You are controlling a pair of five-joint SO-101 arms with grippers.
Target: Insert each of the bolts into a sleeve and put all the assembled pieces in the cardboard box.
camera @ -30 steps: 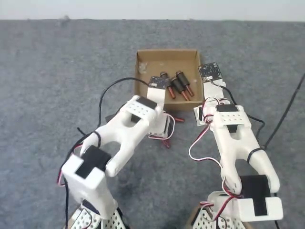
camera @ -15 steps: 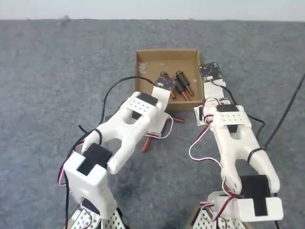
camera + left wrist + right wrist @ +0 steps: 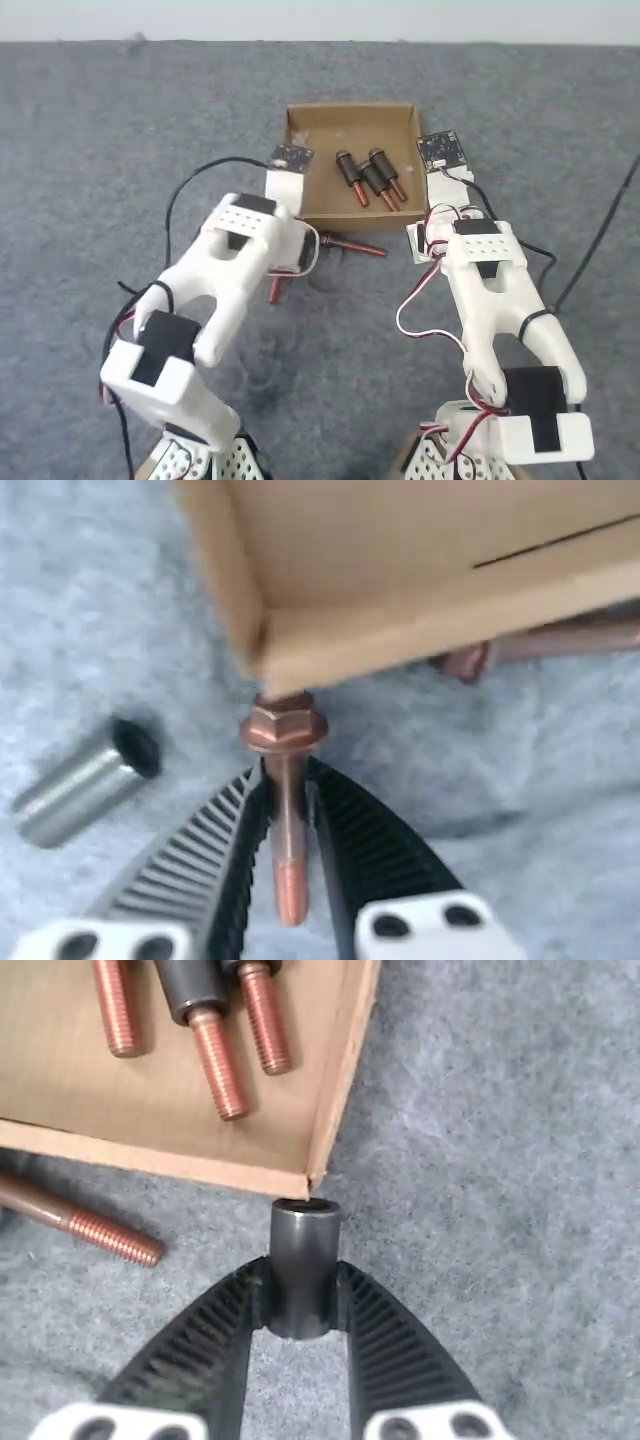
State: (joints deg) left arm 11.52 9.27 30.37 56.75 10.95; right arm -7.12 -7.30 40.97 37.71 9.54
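1. The left gripper [image 3: 285, 780] is clamped on a copper bolt [image 3: 283, 725], whose hex head sits just beside a corner of the cardboard box [image 3: 330, 640].
2. A silver sleeve [image 3: 85, 780] lies on the grey carpet [image 3: 120, 150] near that bolt, not touching it.
3. The right gripper [image 3: 303, 1272] pinches a dark sleeve [image 3: 305, 1230] just outside the box's other near corner.
4. Three assembled pieces [image 3: 372, 178] lie inside the box.
5. A loose bolt [image 3: 350, 245] lies along its near wall, between the arms.
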